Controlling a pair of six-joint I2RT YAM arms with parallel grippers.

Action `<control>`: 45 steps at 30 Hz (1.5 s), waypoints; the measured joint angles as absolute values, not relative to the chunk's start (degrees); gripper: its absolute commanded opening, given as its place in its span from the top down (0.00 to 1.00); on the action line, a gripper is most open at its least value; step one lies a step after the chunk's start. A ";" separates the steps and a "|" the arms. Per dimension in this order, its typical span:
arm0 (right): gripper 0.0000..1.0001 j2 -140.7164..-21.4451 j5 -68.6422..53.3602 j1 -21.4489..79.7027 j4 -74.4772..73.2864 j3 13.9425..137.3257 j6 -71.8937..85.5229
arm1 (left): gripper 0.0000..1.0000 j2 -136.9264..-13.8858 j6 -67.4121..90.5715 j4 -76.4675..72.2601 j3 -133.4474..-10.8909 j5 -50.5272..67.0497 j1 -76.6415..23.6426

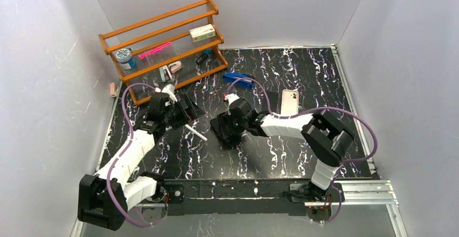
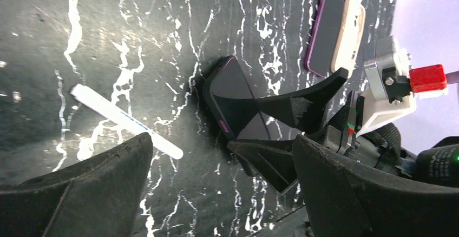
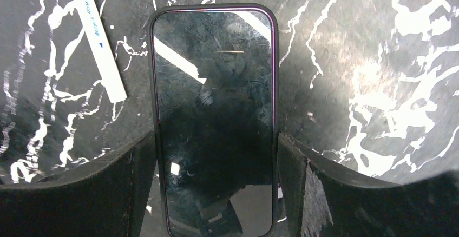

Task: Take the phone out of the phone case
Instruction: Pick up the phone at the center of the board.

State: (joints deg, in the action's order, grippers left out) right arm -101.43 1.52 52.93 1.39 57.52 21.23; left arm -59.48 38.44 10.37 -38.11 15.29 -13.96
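Observation:
The phone [image 3: 214,101], dark-screened and in a black case with a purple rim, lies at the table's middle. It also shows in the left wrist view [image 2: 233,96]. My right gripper [image 3: 216,145] is shut on the case's two long sides near its lower end, and it shows over the phone in the top view [image 1: 231,127]. My left gripper [image 1: 187,110] is open and empty. It hovers left of the phone, and in its wrist view [image 2: 222,156] its fingers [image 2: 81,188] frame the phone and the right gripper.
A white stick [image 1: 196,132] lies between the grippers, just left of the phone. A second, cream-coloured phone [image 1: 289,103] lies to the right. A blue object [image 1: 238,80] lies further back. A wooden shelf rack [image 1: 162,47] with small items stands at the back left.

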 measured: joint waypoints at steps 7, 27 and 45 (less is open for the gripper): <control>0.99 -97.49 1.26 52.12 14.83 47.29 35.05 | 0.03 -63.29 44.77 2.79 -35.97 17.80 -16.36; 0.99 -96.90 -1.76 51.81 31.66 38.83 43.53 | 0.46 -84.75 53.34 -15.99 -34.35 16.69 -26.39; 0.26 -89.69 -12.93 44.84 40.66 32.08 41.39 | 1.00 -80.55 58.65 -25.80 -31.18 17.04 -26.74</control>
State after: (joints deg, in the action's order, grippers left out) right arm -89.69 -12.93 44.84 40.66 32.08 41.39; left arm -80.55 58.65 -25.80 -31.18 17.04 -26.74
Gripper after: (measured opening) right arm 0.790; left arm 0.120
